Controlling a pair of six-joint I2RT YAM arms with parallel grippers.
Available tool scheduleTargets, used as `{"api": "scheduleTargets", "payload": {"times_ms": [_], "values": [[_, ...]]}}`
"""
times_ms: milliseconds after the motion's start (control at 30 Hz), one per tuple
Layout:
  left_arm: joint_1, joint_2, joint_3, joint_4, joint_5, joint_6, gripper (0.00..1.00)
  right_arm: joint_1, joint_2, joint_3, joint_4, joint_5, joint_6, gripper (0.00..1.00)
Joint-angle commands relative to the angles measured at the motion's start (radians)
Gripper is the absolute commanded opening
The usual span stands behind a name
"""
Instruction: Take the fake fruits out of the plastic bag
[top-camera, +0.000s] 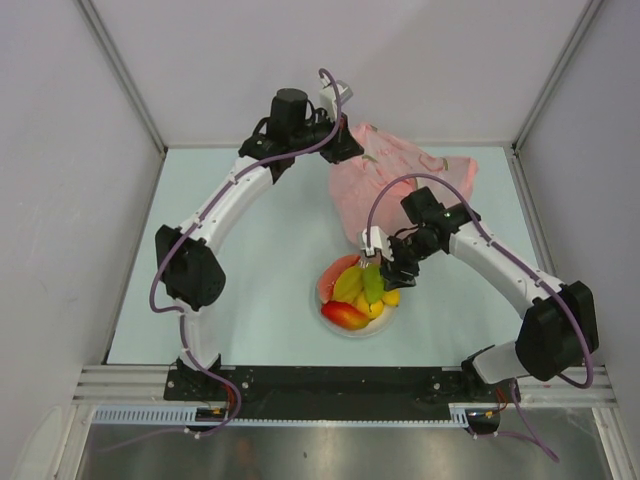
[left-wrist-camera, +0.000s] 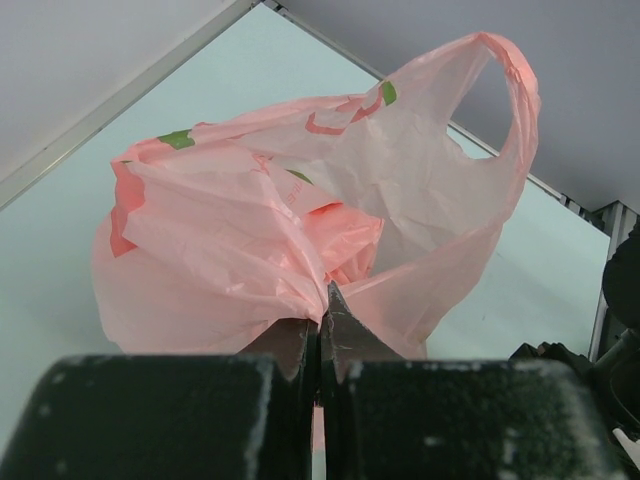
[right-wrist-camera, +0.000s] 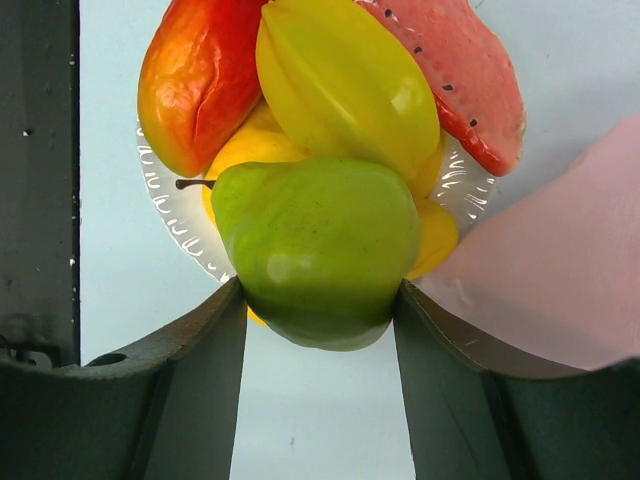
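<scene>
Toward the far edge of the table (top-camera: 250, 260), in the top view, the plastic bag (top-camera: 400, 185) lies crumpled, its far-left corner held by the left gripper (top-camera: 347, 148). Nearer the middle, the right gripper (top-camera: 385, 275) hangs over the white plate (top-camera: 396, 318), where the fake fruits (top-camera: 350, 300) are piled. The heap looks crowded for so small a plate, so one more fruit set on top could well roll off onto the table.

From the left wrist, the jaws are pressed together on a thin fold of the pink film. The film looks slippery and weak. A hard pull might slide it free or tear it, and the bag would slump. Whether any fruit remains inside cannot be told.

From the right wrist, the jaws are opening around the green pear (right-wrist-camera: 315, 250), above the mango (right-wrist-camera: 195, 85), a yellow fruit (right-wrist-camera: 340, 90) and the pinkish-red slice (right-wrist-camera: 460, 80). The pear is glossy and rounded. It may on release knock a neighbour over the rim.

The table is smooth, pale blue-green and matte. Plain white walls (top-camera: 320, 60) close it on three sides, and a metal rail (top-camera: 320, 383) runs along the near edge.
</scene>
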Motion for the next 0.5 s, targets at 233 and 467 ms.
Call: {"api": "scheduleTargets", "payload": {"times_ms": [233, 467], "values": [[0.0, -0.033, -0.007, 0.03, 0.045, -0.031, 0.0, 0.006, -0.04, 0.014, 0.041, 0.031, -0.008, 0.99], [-0.001, -0.024, -0.005, 0.036, 0.068, -0.056, 0.0, -0.014, -0.251, 0.014, 0.08, 0.086, 0.022, 1.0]]}}
